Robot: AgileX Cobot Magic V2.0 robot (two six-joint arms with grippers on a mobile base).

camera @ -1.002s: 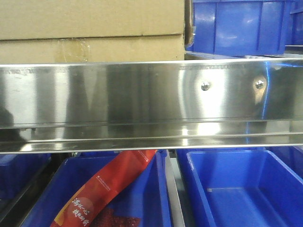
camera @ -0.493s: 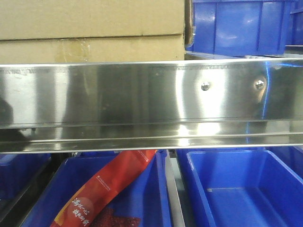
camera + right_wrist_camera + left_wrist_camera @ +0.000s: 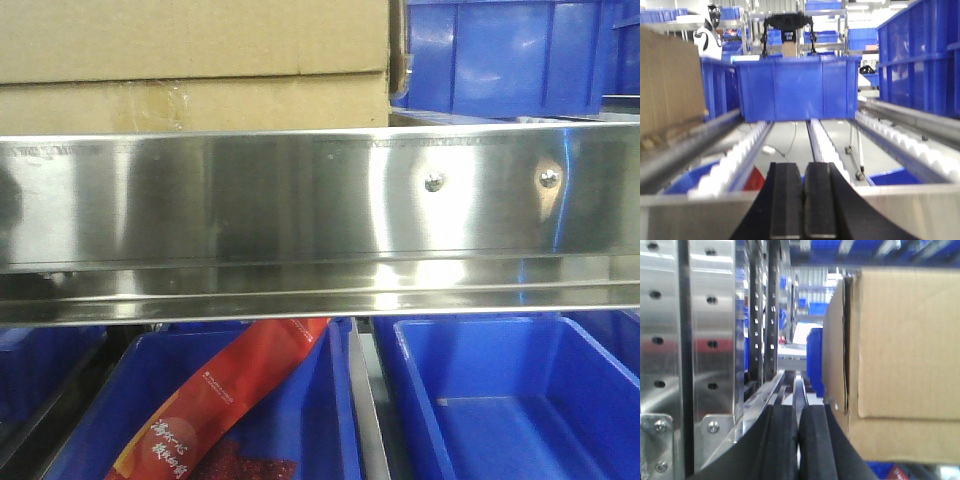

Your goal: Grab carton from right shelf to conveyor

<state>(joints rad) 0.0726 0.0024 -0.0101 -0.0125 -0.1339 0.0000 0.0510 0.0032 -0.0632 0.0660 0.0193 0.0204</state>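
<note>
The carton point(image 3: 190, 60) is a plain brown box standing on the right shelf behind its shiny steel front rail point(image 3: 300, 200); wrinkled clear tape shows on its lower band. In the left wrist view the carton point(image 3: 900, 355) fills the right side. My left gripper point(image 3: 799, 440) is shut with nothing in it, just left of the carton's near corner. In the right wrist view the carton point(image 3: 670, 85) lies at the far left. My right gripper point(image 3: 803, 200) is shut and empty over the shelf's rail point(image 3: 910, 210). The conveyor is out of view.
Blue bins point(image 3: 510, 50) stand to the right of the carton, and one blue bin point(image 3: 800, 87) sits further back on the white roller tracks point(image 3: 822, 140). Below the rail are more blue bins point(image 3: 500, 400), one holding a red snack bag point(image 3: 230, 400). A perforated steel upright point(image 3: 690, 340) rises to the left.
Only the reflections on the steel rail have shifted a little; the carton and the bins stand as before.
</note>
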